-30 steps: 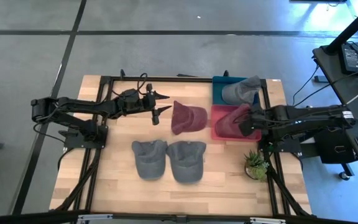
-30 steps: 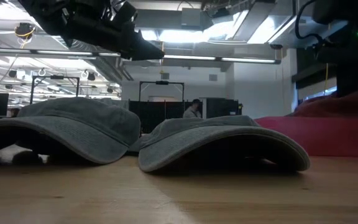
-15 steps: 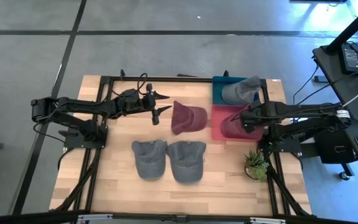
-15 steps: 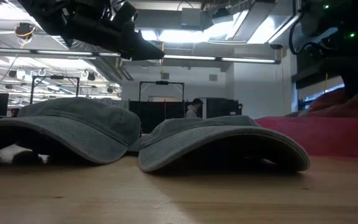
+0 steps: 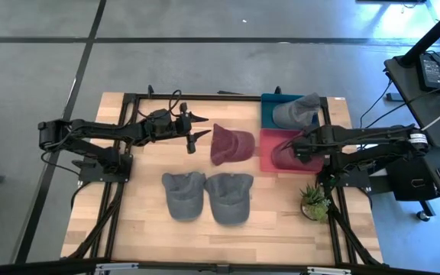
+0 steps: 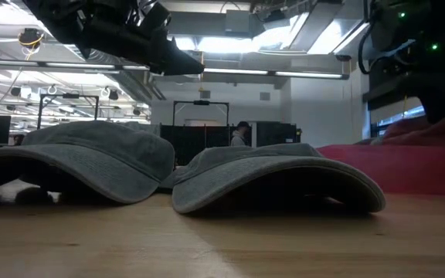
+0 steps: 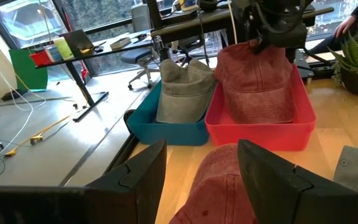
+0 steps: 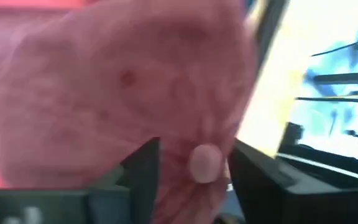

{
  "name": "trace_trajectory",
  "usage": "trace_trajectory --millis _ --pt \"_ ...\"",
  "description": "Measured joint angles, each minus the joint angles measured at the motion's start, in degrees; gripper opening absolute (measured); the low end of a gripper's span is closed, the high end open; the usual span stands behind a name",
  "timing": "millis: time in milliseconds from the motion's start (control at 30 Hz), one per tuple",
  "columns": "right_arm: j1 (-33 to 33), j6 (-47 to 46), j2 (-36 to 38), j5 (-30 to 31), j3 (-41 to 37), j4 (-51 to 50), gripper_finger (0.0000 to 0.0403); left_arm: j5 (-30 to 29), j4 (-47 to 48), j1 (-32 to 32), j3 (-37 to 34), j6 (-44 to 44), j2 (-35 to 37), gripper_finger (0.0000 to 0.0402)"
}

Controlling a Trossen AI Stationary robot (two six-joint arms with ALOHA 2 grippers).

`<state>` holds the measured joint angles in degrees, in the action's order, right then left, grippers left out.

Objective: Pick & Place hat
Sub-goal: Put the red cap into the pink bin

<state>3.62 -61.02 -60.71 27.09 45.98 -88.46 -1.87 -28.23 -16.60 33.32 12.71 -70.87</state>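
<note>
A red hat [image 5: 281,151] lies in the red bin [image 5: 266,165] at the table's right side, crown up [image 7: 257,81]. My right gripper [image 5: 296,147] is open just above it, and the crown's top button [image 8: 205,160] sits between its fingers. A second red hat [image 5: 230,143] rests on the table left of the bin. My left gripper [image 5: 202,128] hovers open above the table, left of that hat, touching nothing. My right gripper [image 8: 194,146] comes down slanting from the table's right onto the top of the hat's crown [image 8: 185,118]. The cloth bulges between its spread fingers [image 8: 145,168]. Whether the fingers touch the cloth I cannot tell. The hat rests in the red bin.
A teal bin [image 5: 267,103] behind the red one holds a grey hat [image 5: 296,111]. Two grey hats [image 5: 183,195] [image 5: 229,197] lie side by side near the table's front middle. A potted plant [image 5: 314,202] stands at the right edge.
My right gripper has moved only a little, staying over the hat's crown. The left arm has kept still.
</note>
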Motion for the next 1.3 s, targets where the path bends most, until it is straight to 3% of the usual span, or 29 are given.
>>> trace_trajectory --millis 133,267,433,567,667,867,1067,1300 --pt "0.04 -0.24 0.09 1.83 4.26 -1.56 0.0245 -0.01 0.0 0.0 0.0 0.0 0.0 0.0195" --pt "0.0 4.6 0.17 2.88 9.6 1.89 0.0268 0.0 0.88 0.0 0.0 -0.15 0.0 0.0195" --pt "-1.32 19.44 -0.14 6.42 9.09 24.92 0.0275 -0.01 3.97 0.0 0.02 -0.16 0.02 0.0192" --pt "-2.49 35.47 -2.49 3.38 5.89 46.93 0.0275 0.04 6.54 0.07 0.0 -3.61 0.0 0.0193" --pt "-2.63 42.32 -5.04 0.04 5.49 55.73 0.0275 0.15 7.63 0.1 0.0 -7.09 0.0 0.0193" --pt "-2.53 48.95 -9.02 -1.73 5.42 57.87 0.0275 4.56 8.14 2.41 0.0 -11.02 -0.28 0.0187" --pt "-0.44 47.52 -9.44 -3.04 5.42 57.83 0.0275 -5.98 8.13 9.44 1.12 -10.83 -2.2 0.0189" --pt "1.96 47.92 -9.44 -4.39 5.42 57.82 0.0275 -12.7 7.86 15.17 5.63 -13.5 -12.1 0.0186"
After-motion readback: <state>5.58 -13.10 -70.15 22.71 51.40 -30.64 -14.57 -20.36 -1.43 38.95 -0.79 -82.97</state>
